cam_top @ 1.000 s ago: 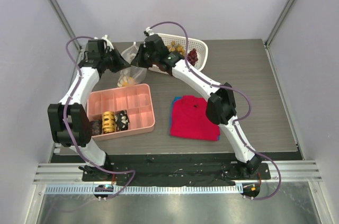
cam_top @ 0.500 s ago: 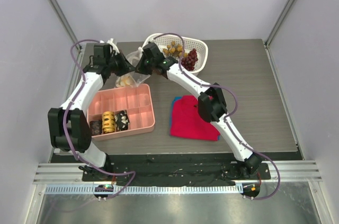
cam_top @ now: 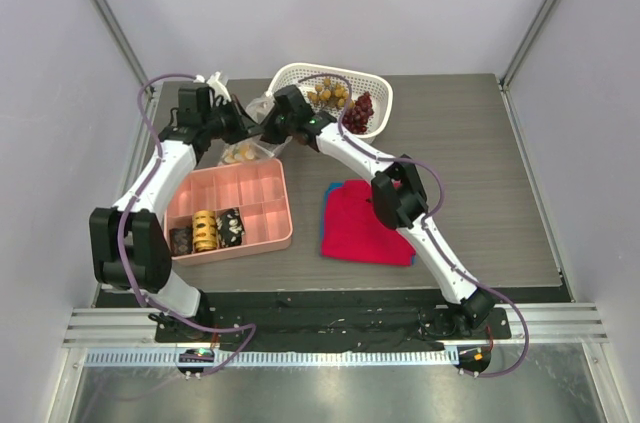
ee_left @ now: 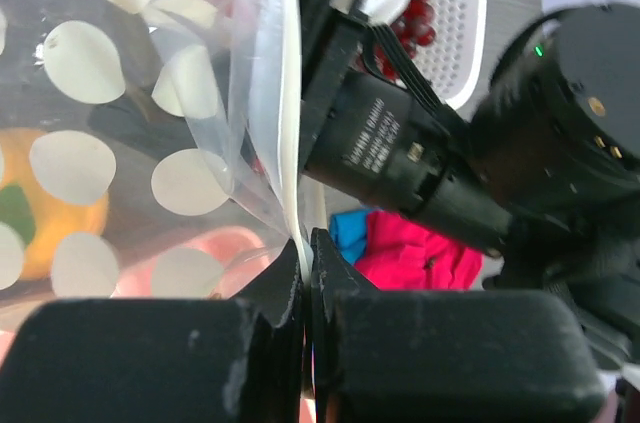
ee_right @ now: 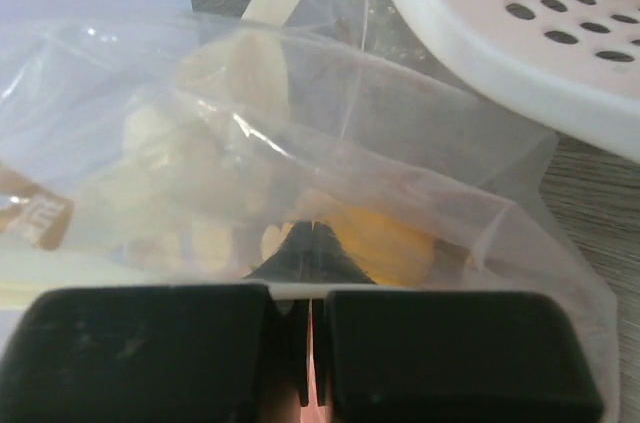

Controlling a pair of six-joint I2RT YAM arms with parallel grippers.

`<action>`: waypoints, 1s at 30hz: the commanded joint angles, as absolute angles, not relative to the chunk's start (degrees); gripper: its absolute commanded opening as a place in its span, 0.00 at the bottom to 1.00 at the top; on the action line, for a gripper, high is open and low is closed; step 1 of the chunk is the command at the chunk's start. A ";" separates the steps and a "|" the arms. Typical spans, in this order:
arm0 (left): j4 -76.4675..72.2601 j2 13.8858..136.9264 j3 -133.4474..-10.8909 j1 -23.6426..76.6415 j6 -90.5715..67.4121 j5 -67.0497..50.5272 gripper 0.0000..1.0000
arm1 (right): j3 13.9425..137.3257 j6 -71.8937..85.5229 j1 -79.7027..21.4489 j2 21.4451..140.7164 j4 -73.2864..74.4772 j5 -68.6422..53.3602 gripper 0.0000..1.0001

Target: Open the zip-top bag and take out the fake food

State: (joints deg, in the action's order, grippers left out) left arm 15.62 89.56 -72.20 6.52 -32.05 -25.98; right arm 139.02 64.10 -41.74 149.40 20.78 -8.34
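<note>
Grey wood-grain table (cam_top: 480, 143), enclosed by pale walls on the left, right and far sides. Bolted at near edge: two white-and-black arms, both stretched toward far left and meeting there over the task item.

Near left: pink tray (cam_top: 262, 193), divided into compartments, with a yellow coil (cam_top: 205, 230) and dark blocks (cam_top: 230, 226) in the near cells. Near centre: red cloth (cam_top: 365, 223), laid over a blue cloth of which only an edge shows. Far centre: white mesh basket (cam_top: 380, 93), holding a tan-brown ball cluster (cam_top: 328, 95) and a dark red cluster (cam_top: 360, 111).

Far left, between tray and basket, just beside the basket wall: zip-top bag (cam_top: 247, 148), clear and crinkled, gripped at its mouth by the left gripper only. Visible through the film: orange-yellow fruit (ee_left: 45, 228) and whitish shapes (ee_right: 230, 73).

At left gripper (ee_left: 305, 243): jaws fully closed, pinching a layer of bag film just beside the whitish zip strip (ee_left: 288, 93). At right gripper (ee_right: 312, 233): jaws fully closed, empty, fingertips reaching inside the bag through its mouth. Grippers facing each other, nearly touching.
</note>
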 commanded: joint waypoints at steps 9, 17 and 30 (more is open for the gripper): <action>12.66 91.66 -77.86 6.86 -32.25 -31.90 0.00 | 136.85 50.54 -43.51 148.53 16.97 -13.09 0.25; 11.52 94.22 -79.80 6.86 -34.89 -33.75 0.00 | 136.67 44.04 -43.59 150.64 14.51 -15.81 0.63; 8.44 96.24 -78.05 6.94 -38.76 -35.59 0.00 | 137.02 40.08 -43.33 155.21 6.24 -26.01 0.91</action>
State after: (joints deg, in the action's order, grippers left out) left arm 13.26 95.96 -77.01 6.63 -36.21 -32.23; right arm 135.26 42.13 -42.89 152.18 10.96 -20.84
